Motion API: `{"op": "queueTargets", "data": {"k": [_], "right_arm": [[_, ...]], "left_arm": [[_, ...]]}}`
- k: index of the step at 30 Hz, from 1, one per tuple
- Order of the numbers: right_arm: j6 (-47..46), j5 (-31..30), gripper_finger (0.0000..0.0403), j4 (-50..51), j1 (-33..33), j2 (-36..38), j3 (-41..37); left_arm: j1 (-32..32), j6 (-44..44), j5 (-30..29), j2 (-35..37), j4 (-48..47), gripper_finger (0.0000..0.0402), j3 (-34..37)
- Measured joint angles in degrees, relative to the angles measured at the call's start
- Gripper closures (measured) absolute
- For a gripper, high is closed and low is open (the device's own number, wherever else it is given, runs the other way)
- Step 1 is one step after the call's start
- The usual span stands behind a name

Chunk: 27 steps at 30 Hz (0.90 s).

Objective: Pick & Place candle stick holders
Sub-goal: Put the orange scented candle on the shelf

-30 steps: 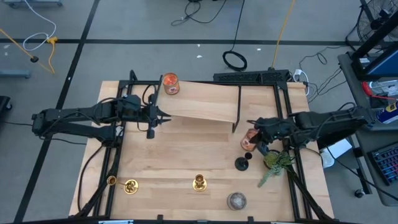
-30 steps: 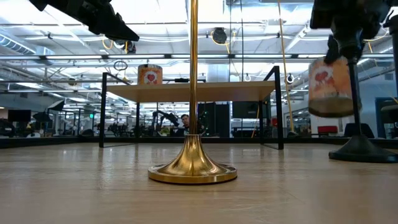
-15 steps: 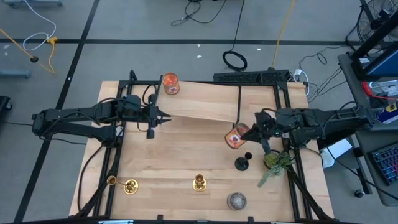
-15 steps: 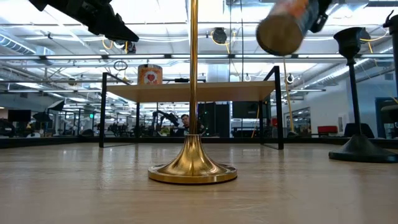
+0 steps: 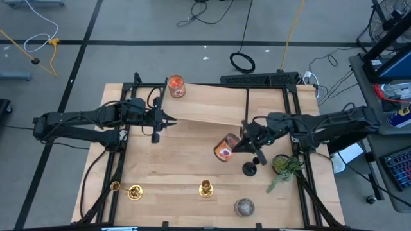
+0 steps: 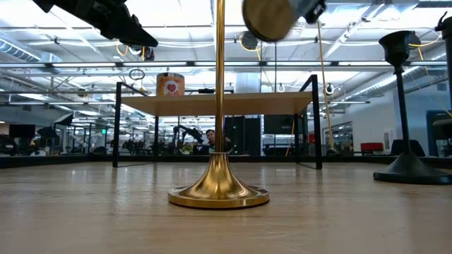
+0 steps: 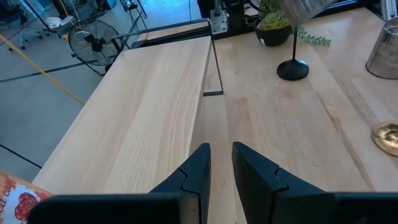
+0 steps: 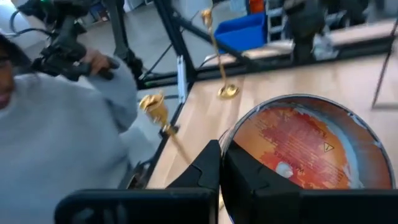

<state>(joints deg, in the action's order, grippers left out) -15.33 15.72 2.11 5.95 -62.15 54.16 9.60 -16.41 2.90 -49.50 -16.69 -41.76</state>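
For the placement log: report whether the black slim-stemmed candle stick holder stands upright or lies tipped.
Upright. The black slim-stemmed candle stick holder rests its round base flat on the wooden table, stem vertical in the low view.

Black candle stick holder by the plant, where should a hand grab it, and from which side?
The black candle stick holder stands upright, so probably pinch its slim stem midway, above the flared base. Come from the open table side, away from the potted plant beside it. The right hand is shut on an orange jar candle now.
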Motion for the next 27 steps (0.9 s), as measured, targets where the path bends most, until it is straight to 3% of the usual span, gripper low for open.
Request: {"op": "queueTargets", "data": {"k": [7, 11, 18, 24, 27], "right_arm": [[8.6, 0.9, 0.0399, 5.5, -4.4, -6.0, 10.7], [14.7, -1.4, 0.0399, 6.2, -9.2, -10.5, 16.0], [20.5, 0.8, 0.0399, 9.5, -18.5, -21.1, 24.2], [28.7, -0.1, 0.0399, 25.2, -21.4, -30.6, 39.8], [34.0, -5.7, 0.0399, 34.5, -22.0, -35.6, 47.8]], "left_arm": [[0.0, 0.1, 0.0, 0.0, 0.1, 0.0328, 0.0], [0.0, 0.1, 0.0, 0.0, 0.5, 0.0328, 0.0], [0.0, 0.1, 0.0, 0.0, 0.5, 0.0328, 0.0], [0.0, 0.1, 0.1, 0.0, 0.2, 0.0328, 0.0], [0.0, -0.3, 0.1, 0.0, 0.2, 0.0328, 0.0]]}}
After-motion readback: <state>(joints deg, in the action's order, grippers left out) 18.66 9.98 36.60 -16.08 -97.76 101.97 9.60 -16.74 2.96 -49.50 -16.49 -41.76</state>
